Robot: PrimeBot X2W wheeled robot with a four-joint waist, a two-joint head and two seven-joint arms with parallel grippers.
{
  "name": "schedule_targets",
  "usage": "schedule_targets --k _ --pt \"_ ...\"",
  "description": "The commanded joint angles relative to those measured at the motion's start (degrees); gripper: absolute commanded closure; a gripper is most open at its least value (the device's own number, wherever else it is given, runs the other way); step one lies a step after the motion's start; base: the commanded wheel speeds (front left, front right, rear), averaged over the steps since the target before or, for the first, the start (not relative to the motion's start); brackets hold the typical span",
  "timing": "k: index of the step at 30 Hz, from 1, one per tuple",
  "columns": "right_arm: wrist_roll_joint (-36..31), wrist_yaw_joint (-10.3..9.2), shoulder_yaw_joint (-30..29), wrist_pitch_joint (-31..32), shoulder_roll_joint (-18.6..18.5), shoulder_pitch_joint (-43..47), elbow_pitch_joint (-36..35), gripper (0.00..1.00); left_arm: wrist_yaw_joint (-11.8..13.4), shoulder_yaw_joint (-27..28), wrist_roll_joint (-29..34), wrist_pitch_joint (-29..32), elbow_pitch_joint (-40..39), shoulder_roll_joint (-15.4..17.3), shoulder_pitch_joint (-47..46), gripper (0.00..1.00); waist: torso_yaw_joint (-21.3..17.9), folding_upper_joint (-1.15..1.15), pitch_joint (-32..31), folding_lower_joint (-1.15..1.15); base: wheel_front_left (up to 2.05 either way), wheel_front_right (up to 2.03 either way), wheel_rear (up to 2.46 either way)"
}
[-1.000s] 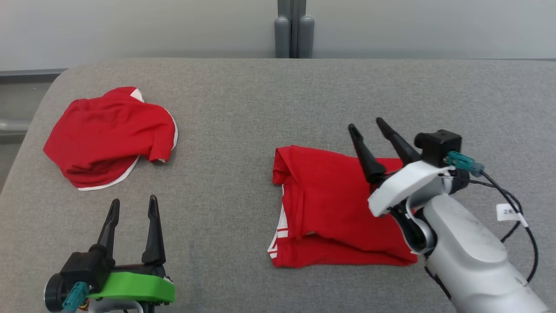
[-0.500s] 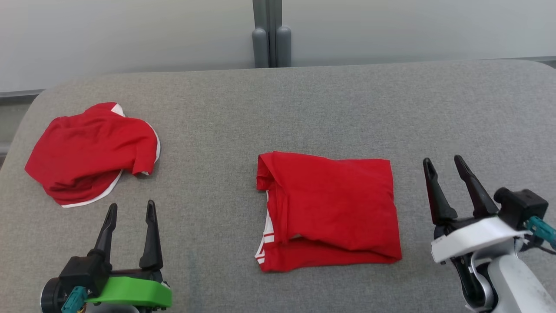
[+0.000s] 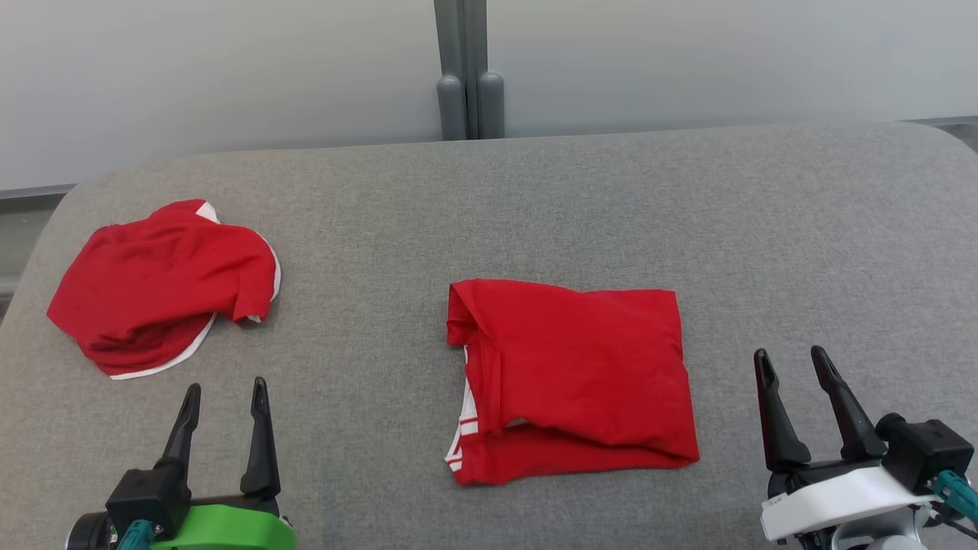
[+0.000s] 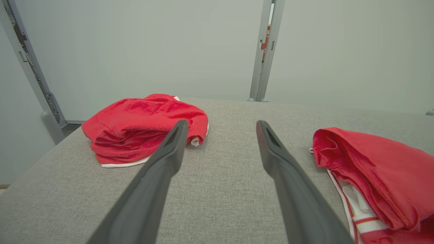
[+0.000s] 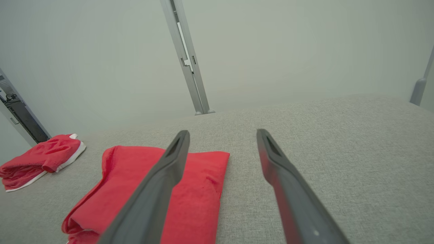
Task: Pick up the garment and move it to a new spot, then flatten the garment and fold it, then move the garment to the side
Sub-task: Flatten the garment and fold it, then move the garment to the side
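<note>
Folded garment (image 3: pixel 569 378): red, folded into a rough rectangle, flat on the grey table (image 3: pixel 535 198), about the middle from side to side, on the robot's half.
Garment and right gripper (image 3: pixel 790 354): lies to the gripper's left, apart from it, bare table between; no contact.
Garment and left gripper (image 3: pixel 226 386): lies to the gripper's right, well apart; no contact.
Right gripper state: spread wide, empty, over bare table.
Left gripper state: spread wide, empty, fingers (image 4: pixel 162 169) over bare table.
Crumpled garment (image 3: pixel 164 286): red with white trim, bunched at the table's left end, beyond the left gripper and apart from it, well apart from the folded garment.
Hidden: lower layers of the folded garment covered by the top layer, a white striped edge peeking out at its left side; kind of clothing hard to tell for both pieces.
Cut off: both wrists at the bottom edge of the head view; the folded garment at the right edge of the left wrist view; part of it behind a finger in the right wrist view.
Background: pale wall (image 3: pixel 229 76), grey post (image 3: pixel 461 76) behind the far edge.
Counts: two red garments, two grippers, four fingers, one table.
</note>
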Motion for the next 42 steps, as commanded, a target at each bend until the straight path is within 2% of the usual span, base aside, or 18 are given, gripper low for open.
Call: schedule_targets --k 1,17,42 --pt "-0.82 -0.09 -0.17 -0.15 0.22 1.08 -0.66 0.00 0.55 0.33 0.73 -0.19 0.18 0.04 1.02 0.00 0.28 0.00 -0.51 0.00 0.00 0.00 0.00" --pt "-3.12 -0.09 0.44 -0.15 1.36 3.49 -0.49 0.00 0.72 1.98 4.73 -0.18 1.20 0.27 2.54 0.00 1.13 0.00 -2.62 0.00 0.00 0.00 0.00" --pt "-5.22 -0.09 -1.07 -0.16 1.59 2.67 3.38 0.00 0.23 2.88 5.68 -0.18 3.06 0.69 1.02 0.00 1.25 0.00 -3.08 0.00 0.00 0.00 0.00"
